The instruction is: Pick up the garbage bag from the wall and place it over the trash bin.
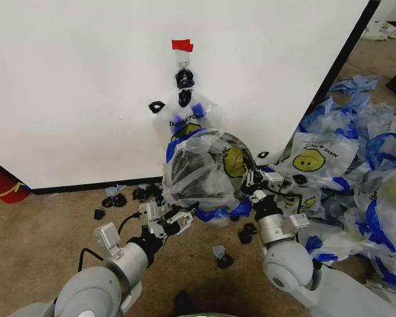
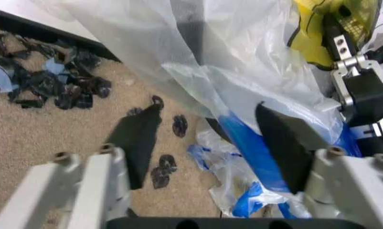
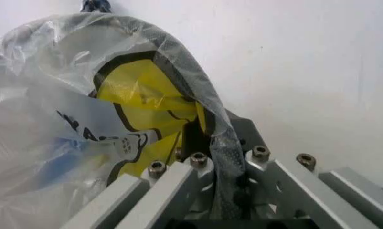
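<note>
The garbage bag [image 1: 185,157], see-through with a yellow smiley, is stretched over the black trash bin [image 1: 204,188], which stands on the carpet against the white wall [image 1: 86,86]. My right gripper [image 1: 254,178] is at the bin's right side. In the right wrist view the right gripper [image 3: 227,162] is shut on the garbage bag [image 3: 134,95] where it wraps the dark rim. My left gripper [image 1: 185,214] is low at the bin's front left. Seen from the left wrist, the left gripper [image 2: 207,138] is open, with the garbage bag's blue edge [image 2: 249,143] between its fingers.
Another identical bag [image 1: 185,115] hangs from the hook [image 1: 183,63] under the red tape [image 1: 182,45]. A heap of such bags [image 1: 356,165] covers the floor to the right. Black scraps [image 1: 119,198] litter the carpet at the wall's foot. A red object [image 1: 3,185] sits at the far left.
</note>
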Controlling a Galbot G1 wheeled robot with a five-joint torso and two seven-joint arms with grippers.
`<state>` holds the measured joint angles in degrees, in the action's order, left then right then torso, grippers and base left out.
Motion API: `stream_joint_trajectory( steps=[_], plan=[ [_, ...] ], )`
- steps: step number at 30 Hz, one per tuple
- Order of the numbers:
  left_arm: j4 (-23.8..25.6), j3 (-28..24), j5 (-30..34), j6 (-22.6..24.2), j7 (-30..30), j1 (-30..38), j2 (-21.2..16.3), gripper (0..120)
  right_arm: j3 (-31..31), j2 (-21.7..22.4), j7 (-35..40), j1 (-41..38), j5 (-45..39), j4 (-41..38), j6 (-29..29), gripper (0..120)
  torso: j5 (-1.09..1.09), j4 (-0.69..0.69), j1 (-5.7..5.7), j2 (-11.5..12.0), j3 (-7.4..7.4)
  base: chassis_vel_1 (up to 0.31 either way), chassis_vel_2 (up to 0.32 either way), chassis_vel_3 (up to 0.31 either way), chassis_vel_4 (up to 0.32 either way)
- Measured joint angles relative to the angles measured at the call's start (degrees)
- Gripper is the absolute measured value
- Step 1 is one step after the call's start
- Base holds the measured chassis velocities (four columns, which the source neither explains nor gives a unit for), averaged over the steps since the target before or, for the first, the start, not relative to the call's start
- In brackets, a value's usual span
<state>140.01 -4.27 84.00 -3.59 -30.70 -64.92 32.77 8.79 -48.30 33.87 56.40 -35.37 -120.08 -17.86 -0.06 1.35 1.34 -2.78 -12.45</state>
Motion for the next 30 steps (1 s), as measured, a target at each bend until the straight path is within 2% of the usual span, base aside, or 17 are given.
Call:
stream_joint_trajectory(
  steps=[5,6,10,11,15,30],
  plan=[
    [-0.34,-0.44,-0.59,-0.02,0.12,-0.39,0.48,36,0.07,-0.22,0.21,-0.56,0.0,0.37,0.1,0,0.0,0.0,0.0,0.0,0.0,0.0,0.0,0.0,0.0],
    [-0.34,-0.44,-0.59,-0.02,0.12,-0.39,0.48,36,0.07,-0.22,0.21,-0.56,0.0,0.37,0.1,0,0.0,0.0,0.0,0.0,0.0,0.0,0.0,0.0,0.0],
    [-0.72,-0.54,-0.93,-0.11,0.33,-0.31,0.65,18,-0.1,-0.52,0.55,-0.61,-0.11,0.43,0.14,0,0.0,0.0,0.0,0.0,0.0,0.0,0.0,0.0,0.0],
    [-0.72,-0.54,-0.93,-0.11,0.33,-0.31,0.65,18,-0.1,-0.52,0.55,-0.61,-0.11,0.43,0.14,0,0.0,0.0,0.0,0.0,0.0,0.0,0.0,0.0,0.0],
    [-1.39,-0.61,-1.87,-0.55,0.66,-0.5,0.88,1,-0.1,-1.23,1.65,-0.54,-0.85,0.27,0.35,0,0.0,0.0,0.0,0.0,0.0,0.0,0.0,0.0,0.0],
    [-3.46,-1.19,-4.84,-1.11,1.02,-2.78,2.22,0,-0.72,-3.59,8.2,1.6,-7.82,-4.07,2.46,0,0.0,0.01,0.0,0.0,0.0,0.0,0.0,0.0,0.0]
  ],
)
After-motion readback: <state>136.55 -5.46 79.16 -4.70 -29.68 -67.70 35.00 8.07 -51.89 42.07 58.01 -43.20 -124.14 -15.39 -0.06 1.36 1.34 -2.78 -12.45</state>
